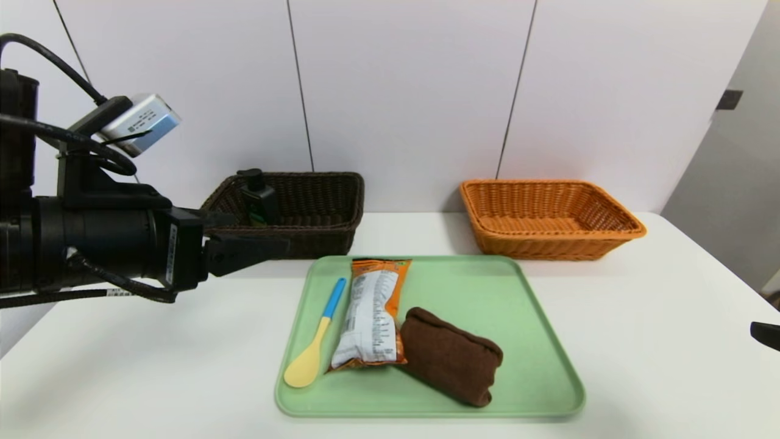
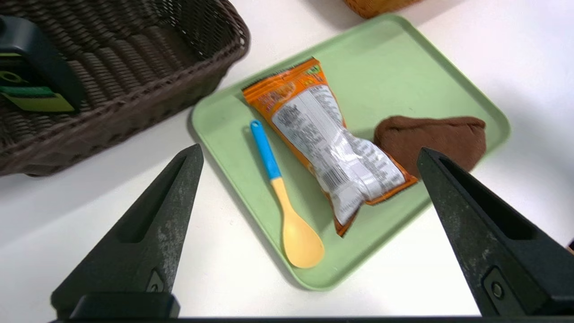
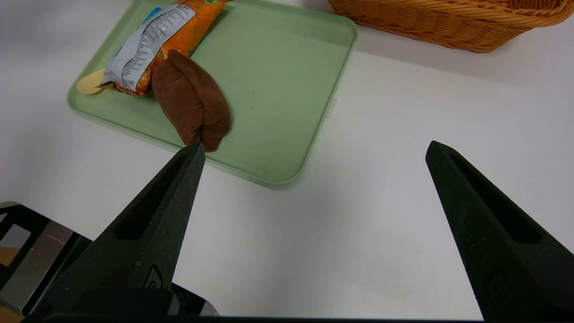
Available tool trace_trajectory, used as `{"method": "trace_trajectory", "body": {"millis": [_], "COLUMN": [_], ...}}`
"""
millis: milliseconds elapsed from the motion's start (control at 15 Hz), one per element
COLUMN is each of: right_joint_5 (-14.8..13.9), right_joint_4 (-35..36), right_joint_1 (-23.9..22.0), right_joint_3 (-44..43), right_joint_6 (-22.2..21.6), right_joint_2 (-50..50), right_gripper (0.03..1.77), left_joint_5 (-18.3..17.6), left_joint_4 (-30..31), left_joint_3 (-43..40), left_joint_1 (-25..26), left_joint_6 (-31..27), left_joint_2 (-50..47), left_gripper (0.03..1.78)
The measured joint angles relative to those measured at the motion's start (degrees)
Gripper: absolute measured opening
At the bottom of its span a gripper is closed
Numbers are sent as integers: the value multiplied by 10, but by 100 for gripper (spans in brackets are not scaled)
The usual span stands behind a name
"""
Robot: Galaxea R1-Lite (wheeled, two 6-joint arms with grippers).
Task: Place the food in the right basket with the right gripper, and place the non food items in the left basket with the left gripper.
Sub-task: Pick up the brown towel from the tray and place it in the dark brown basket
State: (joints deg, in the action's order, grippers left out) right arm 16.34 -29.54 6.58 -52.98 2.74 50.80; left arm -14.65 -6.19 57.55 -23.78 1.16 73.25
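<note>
Green tray (image 1: pixel 536 366) on the desk (image 1: pixel 670 341) is carrying spoon (image 1: pixel 314 341), packet (image 1: pixel 372 314) and cloth (image 1: pixel 451 363), the bottle (image 1: pixel 259 198) is standing in the dark basket (image 1: pixel 317 207), the orange basket (image 1: pixel 548 216) is sitting apart, and both pincers, left (image 2: pixel 309 152) and right (image 3: pixel 314 150), are hanging spread, holding nothing.

Ahead of the left gripper (image 2: pixel 309 152), bare white table (image 1: pixel 152 366) leads to the green tray (image 2: pixel 215 125) — spoon (image 2: pixel 280 188), snack packet (image 2: pixel 332 143) and brown cloth (image 2: pixel 430 137) crowd together there — dark basket (image 2: pixel 134 89) flanks its side.

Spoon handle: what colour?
Blue handle, yellow bowl; clearest in the left wrist view.
</note>
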Motion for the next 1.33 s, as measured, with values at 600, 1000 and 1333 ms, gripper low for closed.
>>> {"method": "trace_trajectory", "body": {"millis": [600, 1000, 1333], "right_joint_5": [2, 4, 4], "right_joint_4": [2, 3, 2], "right_joint_1": [1, 1, 3], "right_joint_3": [12, 12, 15], "right_joint_6": [0, 2, 2], "right_joint_2": [0, 1, 0], "right_gripper": [170, 170, 170], "left_joint_5": [-13, -86, -132], "left_joint_4": [-3, -17, -116], "left_joint_3": [9, 134, 221], "left_joint_1": [-115, -155, -182], "left_joint_6": [13, -69, -170], "left_joint_2": [19, 147, 245], "left_gripper": [169, 169, 169]}}
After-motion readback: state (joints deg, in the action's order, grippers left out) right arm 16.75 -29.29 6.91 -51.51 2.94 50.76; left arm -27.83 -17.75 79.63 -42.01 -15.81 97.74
